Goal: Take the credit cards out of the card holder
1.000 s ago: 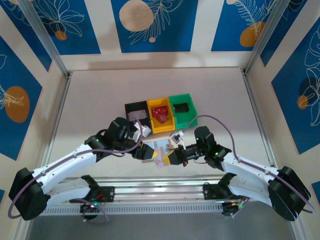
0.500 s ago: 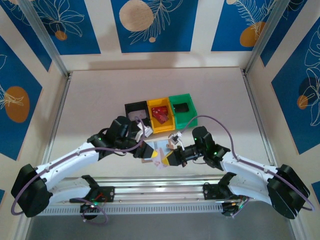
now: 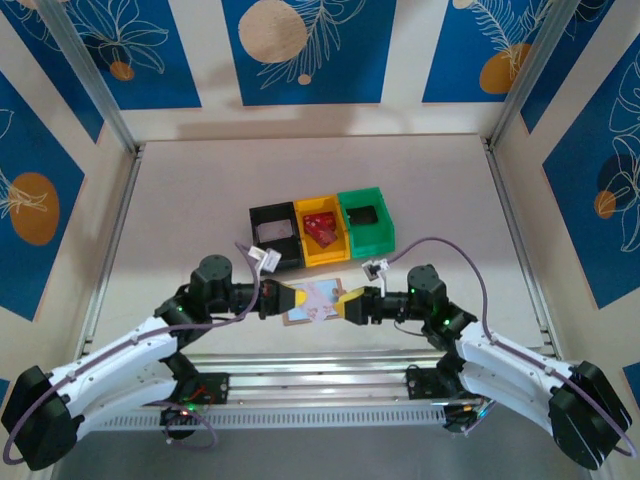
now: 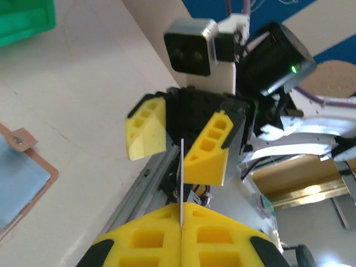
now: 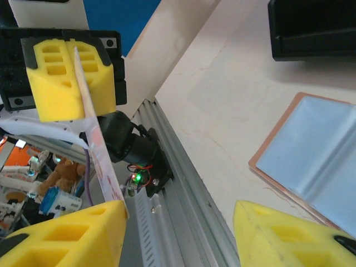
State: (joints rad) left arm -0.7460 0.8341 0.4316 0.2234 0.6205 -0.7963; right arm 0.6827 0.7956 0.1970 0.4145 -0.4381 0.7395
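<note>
Left jaws clamped on card; right jaws apart, card seemingly touching one pad.

I see the right gripper with its yellow fingers spread apart. The left gripper is clamped on a thin credit card seen edge-on. The card holder lies open on the desk.

No legible text, label, brand, number or sign is present on any surface. The card carries a pinkish print (too blurred to read). The wall panels bear leaf-and-circle artwork, not lettering.
</note>
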